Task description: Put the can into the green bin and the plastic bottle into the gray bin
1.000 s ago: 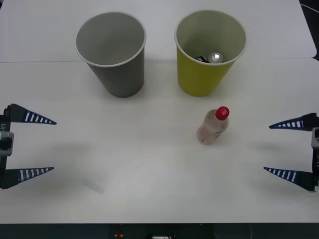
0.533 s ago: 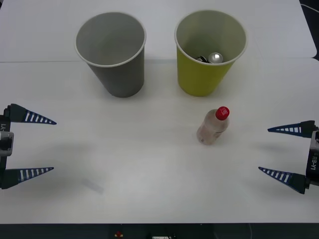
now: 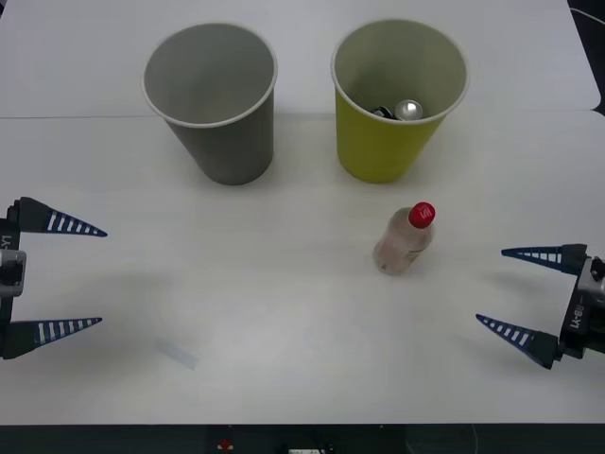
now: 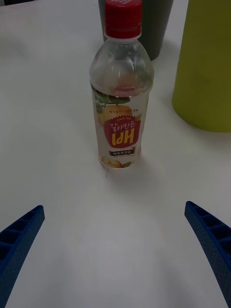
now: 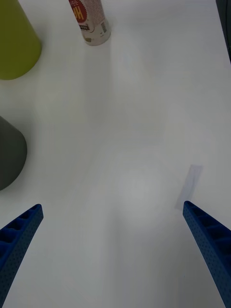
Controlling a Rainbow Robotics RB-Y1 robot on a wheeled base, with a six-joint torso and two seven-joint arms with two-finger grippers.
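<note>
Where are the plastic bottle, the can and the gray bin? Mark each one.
plastic bottle [image 4: 120, 101]: right wrist view, on its clear body above the label.
can [image 3: 408, 110]: front view, on its shiny top, inside the green bin [image 3: 378, 151].
gray bin [image 3: 232, 147]: front view, on its outer wall.

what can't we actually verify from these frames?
- The can: front view catches just its silver top; the green bin wall hides its body.
- The gray bin: its floor sits below the sightline in the front view.
- The plastic bottle: its small label print is too fine to read in the right wrist view.
</note>
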